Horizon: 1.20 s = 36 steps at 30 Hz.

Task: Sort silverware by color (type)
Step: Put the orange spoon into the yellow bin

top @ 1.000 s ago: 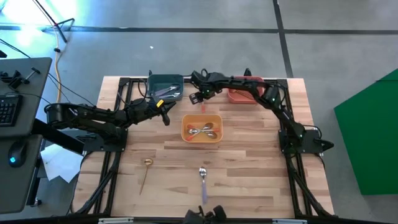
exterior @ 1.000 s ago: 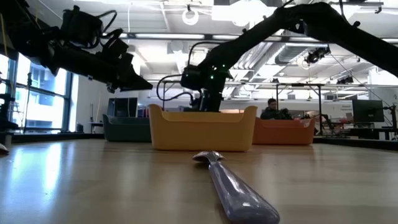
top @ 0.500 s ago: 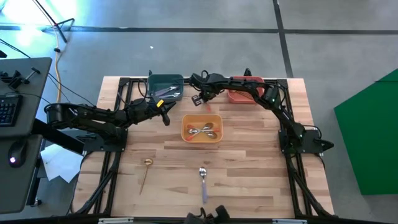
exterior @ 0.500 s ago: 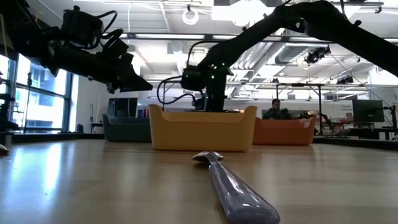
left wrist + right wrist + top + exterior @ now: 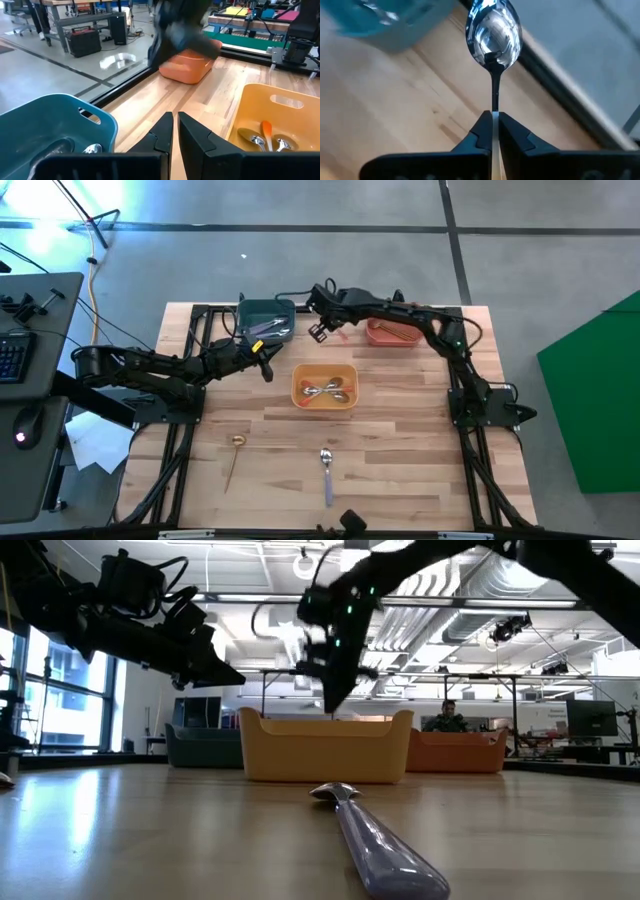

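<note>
The right gripper (image 5: 493, 131), raised over the table's far side between the teal bin (image 5: 265, 321) and the red bin (image 5: 392, 332), pinches a silver spoon (image 5: 493, 37) by its thin neck, bowl pointing ahead. Nearer than it sits the orange bin (image 5: 324, 386) with several spoons. The left gripper (image 5: 173, 131), fingers together and empty, hovers beside the teal bin. Two spoons (image 5: 326, 470) lie on the table's near side.
</note>
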Motion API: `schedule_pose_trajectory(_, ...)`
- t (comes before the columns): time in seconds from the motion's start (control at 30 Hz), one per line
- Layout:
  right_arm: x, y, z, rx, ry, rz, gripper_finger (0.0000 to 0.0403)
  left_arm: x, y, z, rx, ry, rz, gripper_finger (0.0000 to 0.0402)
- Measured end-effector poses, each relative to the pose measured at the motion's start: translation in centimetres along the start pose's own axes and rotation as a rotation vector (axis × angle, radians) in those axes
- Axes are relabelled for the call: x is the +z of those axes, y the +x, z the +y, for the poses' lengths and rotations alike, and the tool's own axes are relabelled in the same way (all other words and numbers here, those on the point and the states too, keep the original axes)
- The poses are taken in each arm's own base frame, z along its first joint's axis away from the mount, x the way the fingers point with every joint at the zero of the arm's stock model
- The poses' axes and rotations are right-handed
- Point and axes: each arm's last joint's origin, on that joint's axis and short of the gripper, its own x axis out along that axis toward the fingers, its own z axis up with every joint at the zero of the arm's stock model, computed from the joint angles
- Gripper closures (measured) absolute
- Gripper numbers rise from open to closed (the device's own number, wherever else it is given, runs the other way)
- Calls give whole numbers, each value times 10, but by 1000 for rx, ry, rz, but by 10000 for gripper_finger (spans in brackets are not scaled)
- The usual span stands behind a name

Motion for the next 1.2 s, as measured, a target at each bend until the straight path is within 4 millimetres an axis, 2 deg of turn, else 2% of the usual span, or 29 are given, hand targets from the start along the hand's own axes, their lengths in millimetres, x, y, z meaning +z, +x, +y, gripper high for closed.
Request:
schedule_pose_trajectory(0.1, -3, -32, 10, -15, -115, -29, 400, 0, 0, 0, -1, 14, 0, 385)
schedule_pose_trajectory(0.27, -23, -78, 46, 27, -306, -39, 400, 0, 0, 0, -3, 17, 2, 385)
schedule_pose_trajectory(0.37, -38, -92, 75, 68, -410, -40, 400, 0, 0, 0, -4, 11, 4, 385)
schedule_pose_trajectory(0.47, -57, -98, 100, 134, -512, -11, 400, -1, 0, -1, -8, 24, 5, 385)
schedule_pose_trajectory(0.63, -90, -82, 125, 173, -610, 57, 400, -1, -1, -6, -30, 57, 6, 385)
schedule_pose_trajectory(0.8, -122, -52, 136, 232, -645, 92, 400, -1, -2, -12, -60, 91, 5, 385)
schedule_pose_trajectory(1.0, -135, -33, 137, 246, -654, 66, 400, -2, -3, -17, -85, 106, 4, 385)
schedule_pose_trajectory(1.2, -141, -22, 132, 239, -675, 74, 400, -2, -4, -19, -95, 109, 5, 385)
